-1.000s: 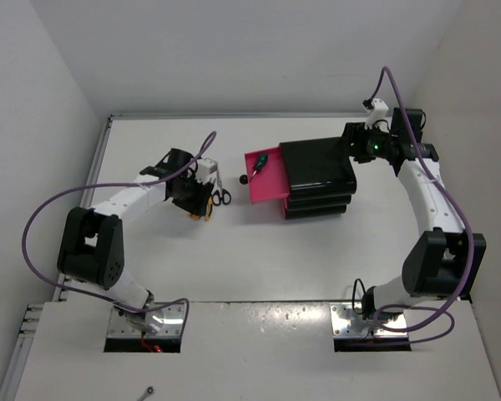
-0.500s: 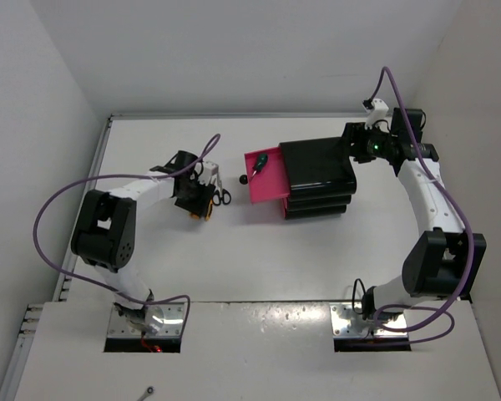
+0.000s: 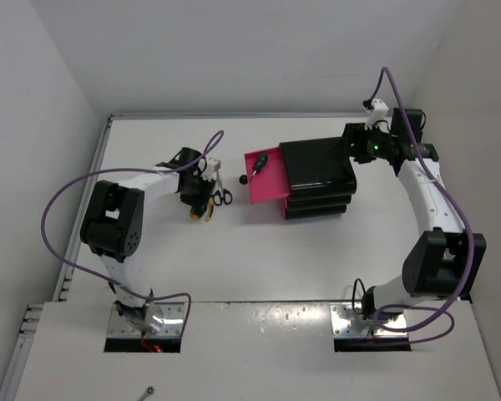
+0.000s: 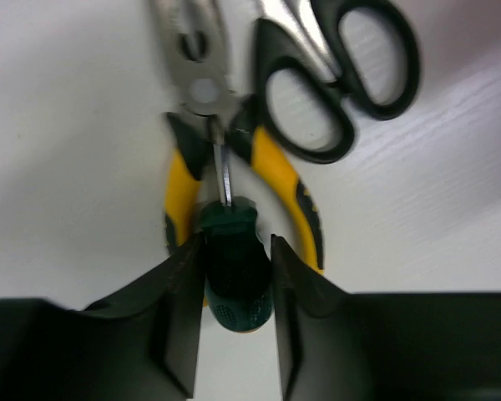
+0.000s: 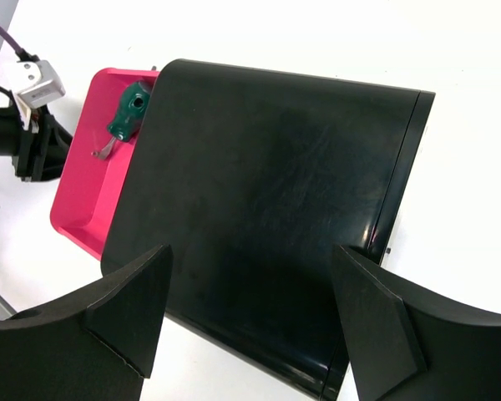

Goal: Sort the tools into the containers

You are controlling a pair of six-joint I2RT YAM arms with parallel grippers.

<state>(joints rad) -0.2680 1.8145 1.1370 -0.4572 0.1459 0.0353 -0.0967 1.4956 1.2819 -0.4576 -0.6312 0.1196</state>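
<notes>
My left gripper [image 4: 236,242] [image 3: 203,196] is shut on a stubby green-handled screwdriver [image 4: 234,267] that lies between the yellow handles of the pliers [image 4: 288,180] [image 3: 202,210] on the table. Black-handled scissors [image 4: 342,83] [image 3: 222,197] lie touching the pliers. The glossy black box [image 3: 317,163] [image 5: 267,192] has its top pink drawer [image 3: 267,190] [image 5: 79,196] pulled out to the left, with another green screwdriver [image 5: 129,104] [image 3: 260,163] in it. My right gripper [image 5: 250,251] [image 3: 356,147] is open and empty above the box's right end.
The drawer's round black knob [image 3: 243,179] sticks out toward the scissors. Two lower drawers [image 3: 317,207] sit closed in the box. White walls close in the table at the back and both sides.
My left arm's elbow has swung up and right while its gripper stayed low over the pliers and scissors. The right arm has not moved.
</notes>
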